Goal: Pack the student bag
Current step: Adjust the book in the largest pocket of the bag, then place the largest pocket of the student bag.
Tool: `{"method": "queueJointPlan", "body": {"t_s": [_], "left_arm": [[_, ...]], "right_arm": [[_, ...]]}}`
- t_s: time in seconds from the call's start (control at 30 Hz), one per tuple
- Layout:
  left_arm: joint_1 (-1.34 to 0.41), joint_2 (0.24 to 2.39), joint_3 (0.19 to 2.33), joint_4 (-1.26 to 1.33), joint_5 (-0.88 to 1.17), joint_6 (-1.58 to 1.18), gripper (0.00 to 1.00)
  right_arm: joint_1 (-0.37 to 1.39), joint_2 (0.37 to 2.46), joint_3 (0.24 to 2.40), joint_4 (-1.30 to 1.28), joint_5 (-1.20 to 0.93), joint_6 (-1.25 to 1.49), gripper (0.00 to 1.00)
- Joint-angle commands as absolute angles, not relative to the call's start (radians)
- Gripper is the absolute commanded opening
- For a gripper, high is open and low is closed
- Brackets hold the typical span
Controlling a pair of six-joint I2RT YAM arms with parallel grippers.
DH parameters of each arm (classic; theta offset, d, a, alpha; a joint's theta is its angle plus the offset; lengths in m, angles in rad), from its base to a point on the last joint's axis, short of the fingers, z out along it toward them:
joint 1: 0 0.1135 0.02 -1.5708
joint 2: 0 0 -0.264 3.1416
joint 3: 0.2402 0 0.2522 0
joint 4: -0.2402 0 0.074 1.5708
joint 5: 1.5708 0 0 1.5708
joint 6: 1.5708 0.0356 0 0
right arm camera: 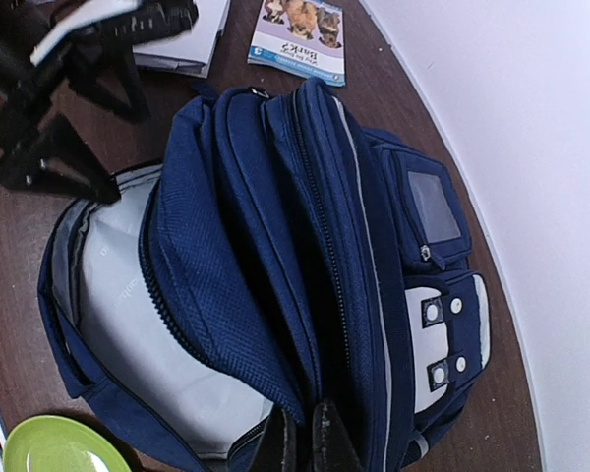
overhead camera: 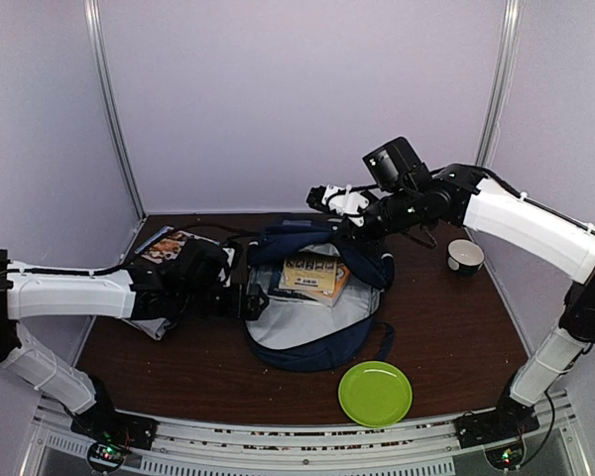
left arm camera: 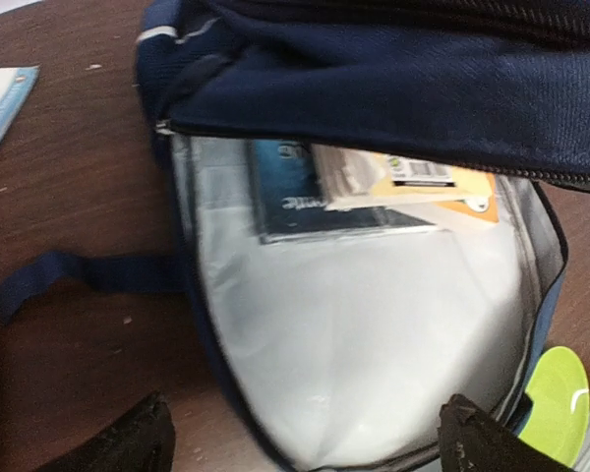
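Note:
The student bag (overhead camera: 312, 317), navy with light grey lining, lies open at mid table with a few books (overhead camera: 313, 276) inside near its top. My right gripper (overhead camera: 352, 220) is shut on the edge of the bag's navy front flap (right arm camera: 236, 295) and holds it lifted; the thin fabric sits pinched between its jaws (right arm camera: 303, 438). My left gripper (overhead camera: 248, 297) is open and empty at the bag's left rim. In the left wrist view its fingers (left arm camera: 118, 442) spread wide over the grey lining (left arm camera: 374, 324), and the books (left arm camera: 344, 202) lie under the raised flap.
A green plate (overhead camera: 375, 393) lies at the front edge, just right of the bag. A bowl (overhead camera: 465, 256) stands at the right. An animal booklet (overhead camera: 164, 243) and white papers (right arm camera: 182, 39) lie at the left under the left arm. A bag strap (left arm camera: 79, 275) trails on the table.

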State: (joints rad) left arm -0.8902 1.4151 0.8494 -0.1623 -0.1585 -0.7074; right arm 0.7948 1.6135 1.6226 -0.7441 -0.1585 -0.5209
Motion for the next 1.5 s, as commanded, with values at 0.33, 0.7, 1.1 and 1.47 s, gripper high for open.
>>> {"method": "queueJointPlan", "body": {"t_s": [0.33, 0.7, 1.1, 1.47], "left_arm": [[-0.542, 0.954, 0.613, -0.480, -0.292, -0.819, 0.96], [-0.280, 0.820, 0.540, -0.557, -0.236, -0.788, 0.95], [-0.030, 0.839, 0.416, -0.472, -0.171, -0.844, 0.98], [0.072, 1.151, 0.677, -0.359, -0.303, -0.780, 0.97]], "right_arm": [[0.983, 1.602, 1.471, -0.714, -0.164, -0.642, 0.45], [1.157, 1.891, 1.658, -0.805, -0.191, -0.614, 0.48], [1.171, 2.222, 2.072, -0.828, -0.156, -0.447, 0.52], [1.164, 2.338, 2.188, -0.860, -0.282, -0.329, 0.55]]}}
